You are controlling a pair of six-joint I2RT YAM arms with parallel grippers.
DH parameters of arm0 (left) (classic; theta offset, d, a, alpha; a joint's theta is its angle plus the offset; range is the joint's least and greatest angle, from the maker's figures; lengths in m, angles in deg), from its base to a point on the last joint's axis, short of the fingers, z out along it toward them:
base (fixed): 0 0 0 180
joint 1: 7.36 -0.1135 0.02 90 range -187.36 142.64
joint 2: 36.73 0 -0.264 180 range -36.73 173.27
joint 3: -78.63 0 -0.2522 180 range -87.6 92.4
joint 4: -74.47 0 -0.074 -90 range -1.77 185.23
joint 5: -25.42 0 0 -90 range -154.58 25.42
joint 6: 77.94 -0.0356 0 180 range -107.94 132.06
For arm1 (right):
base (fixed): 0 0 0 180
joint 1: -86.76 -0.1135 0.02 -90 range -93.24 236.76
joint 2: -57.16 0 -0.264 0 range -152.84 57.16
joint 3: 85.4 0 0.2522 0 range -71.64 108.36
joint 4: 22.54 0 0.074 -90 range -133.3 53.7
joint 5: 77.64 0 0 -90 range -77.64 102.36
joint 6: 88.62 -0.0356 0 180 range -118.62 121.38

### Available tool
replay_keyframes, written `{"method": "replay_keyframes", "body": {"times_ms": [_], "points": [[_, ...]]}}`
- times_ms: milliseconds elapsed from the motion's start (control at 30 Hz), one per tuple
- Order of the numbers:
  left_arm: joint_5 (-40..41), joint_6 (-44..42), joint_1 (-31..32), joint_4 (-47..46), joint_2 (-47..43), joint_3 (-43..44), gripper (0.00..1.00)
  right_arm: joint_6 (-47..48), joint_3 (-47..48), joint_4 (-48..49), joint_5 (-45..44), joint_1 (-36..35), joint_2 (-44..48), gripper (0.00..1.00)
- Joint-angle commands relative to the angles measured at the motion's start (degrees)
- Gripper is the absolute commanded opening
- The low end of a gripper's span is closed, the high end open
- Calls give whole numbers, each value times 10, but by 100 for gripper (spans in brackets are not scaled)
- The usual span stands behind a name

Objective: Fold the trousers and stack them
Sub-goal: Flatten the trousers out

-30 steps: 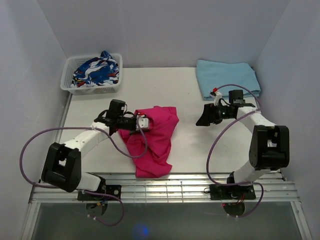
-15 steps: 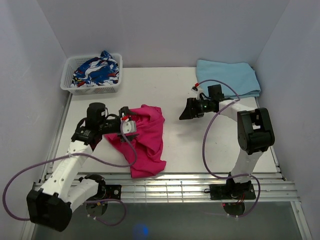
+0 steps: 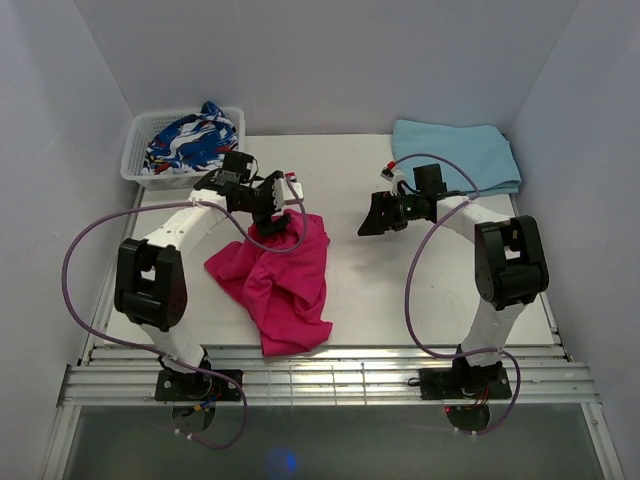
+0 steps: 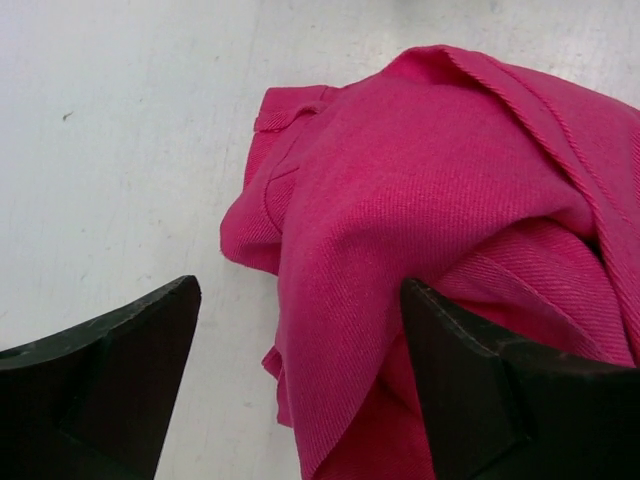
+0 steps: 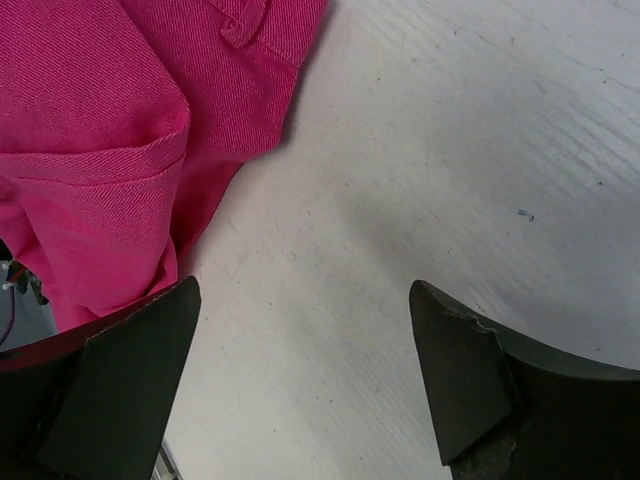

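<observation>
Lying crumpled on the table [image 3: 350,170], the trousers [image 3: 278,280] sit on the near side of the white basket [image 3: 137,172] and somewhat to its right. Their long axis runs away from the basket toward the arm bases, slanting a little rightward.

The left gripper [image 3: 272,222] is clearly the nearer one. It hangs just off the basket's near right corner, directly over the end of the trousers closest to the basket. Its wrist view shows the fingers [image 4: 110,350] spread wide, a raised fold of trousers [image 4: 440,220] bulging up between them. The right-hand finger touches or overlaps the cloth, but nothing is pinched. That arm rises from its base, bends at the elbow, then reaches across below the basket, with the wrist tipped down onto the fabric.

The right gripper [image 3: 368,225] stands much farther right of the basket, beyond the trousers, with bare table between. It too is wide open and empty [image 5: 300,380], and pink fabric fills much of the left side of its wrist view. Its forearm stretches back toward the basket side, so the fingers point at the trousers.

A closing pinch by the left gripper looks like the likeliest next move.
</observation>
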Motion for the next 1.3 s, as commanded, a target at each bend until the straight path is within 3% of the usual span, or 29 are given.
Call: {"method": "replay_keyframes", "body": {"times_ms": [0,200,267,300,333,500,633,700,733,767,833,900,967,1033,1167,1267], "points": [[-62,-77,10,89,-12,50,90,40,12,-30,-12,4,37,90],[-17,-66,35,83,54,122,49,35,17,-36,-15,18,48,90],[-18,-39,42,71,79,164,16,29,19,-36,-13,31,51,90],[-27,-3,49,61,83,206,4,26,20,-35,-9,36,51,90],[-31,15,55,49,87,225,0,25,21,-35,-6,42,52,90],[-27,55,90,17,105,339,0,21,28,-43,14,78,53,90],[-63,161,94,-33,79,435,0,25,22,-44,18,91,72,90],[-76,248,94,-158,28,383,0,26,20,-44,23,94,77,90],[-79,267,94,-202,-39,348,0,26,20,-44,24,95,83,90],[-81,282,94,-282,-73,275,0,26,20,-43,24,98,85,90],[-70,322,93,-315,-132,222,0,27,22,-43,24,101,96,90],[-65,330,93,-259,-209,163,0,30,25,-44,23,114,104,90],[-76,293,92,-169,-297,106,0,37,27,-45,25,128,116,90],[-57,235,92,-116,-359,-6,0,53,38,-73,30,144,122,90],[64,158,86,-8,-482,-171,0,98,67,-119,23,144,115,90],[154,167,76,-18,-568,-267,0,106,84,-136,15,135,94,90]]}}
